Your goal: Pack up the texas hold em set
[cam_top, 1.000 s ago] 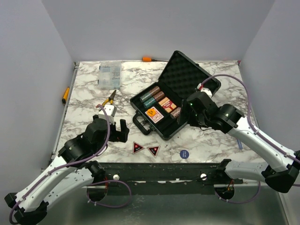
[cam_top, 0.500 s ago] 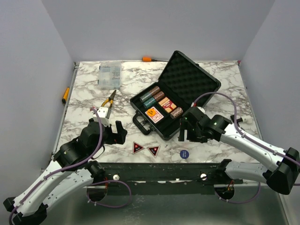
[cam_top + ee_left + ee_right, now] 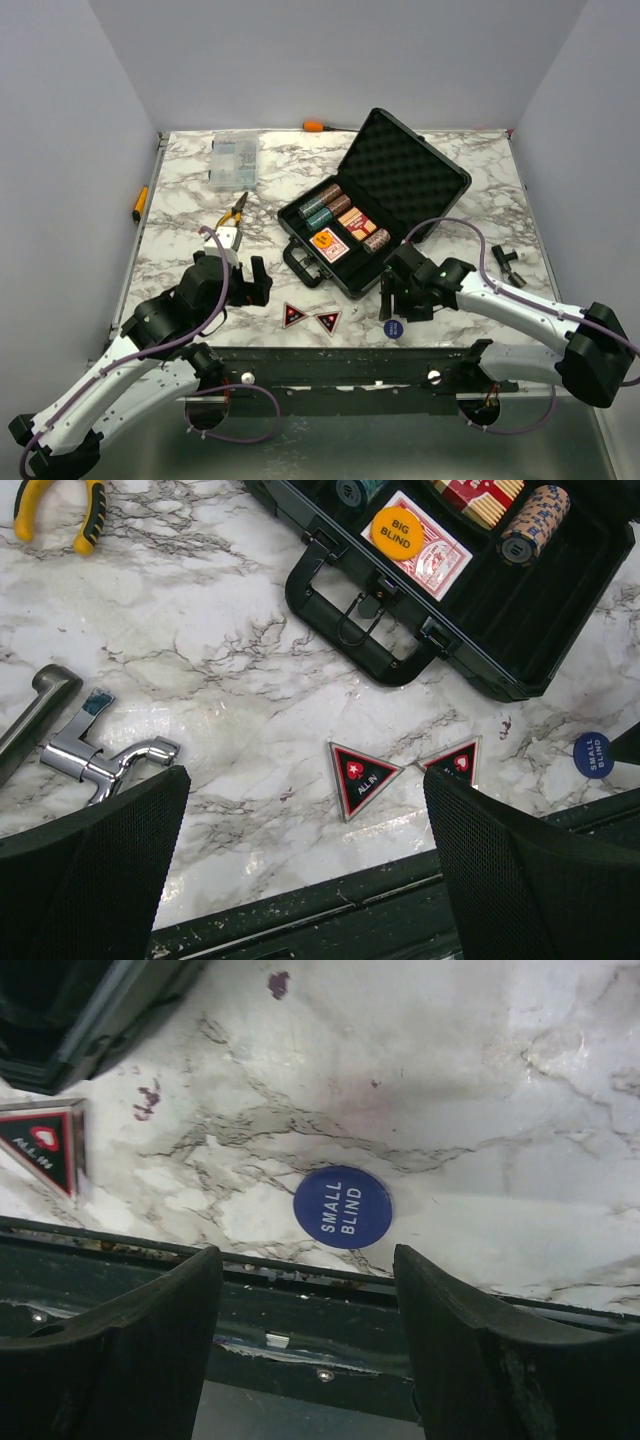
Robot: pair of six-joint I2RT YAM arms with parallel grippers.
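The black briefcase [image 3: 452,176] lies open mid-table, its lid leaning back. Chip stacks [image 3: 335,205] and the orange card deck [image 3: 330,243] sit in its foam. An orange "BIG BLIND" button [image 3: 395,530] rests on the deck. Two red-black triangles [image 3: 293,316] [image 3: 328,321] lie near the front edge, with a blue "SMALL BLIND" button [image 3: 392,327] to their right. My right gripper [image 3: 402,298] hovers open just above that blue button [image 3: 342,1207], with nothing between its fingers. My left gripper [image 3: 250,280] stands wide open left of the triangles [image 3: 362,777], holding nothing.
A clear organiser box [image 3: 233,160] and an orange-handled screwdriver [image 3: 318,126] sit at the back. Yellow-handled pliers [image 3: 234,211] lie left of the case. A metal fitting [image 3: 95,755] lies by my left fingers. The table's front edge [image 3: 300,1270] runs just below the blue button.
My right arm has swung from the case's right side down to the front edge over the blue button, its jaws narrowing a little. The left arm barely shifted.
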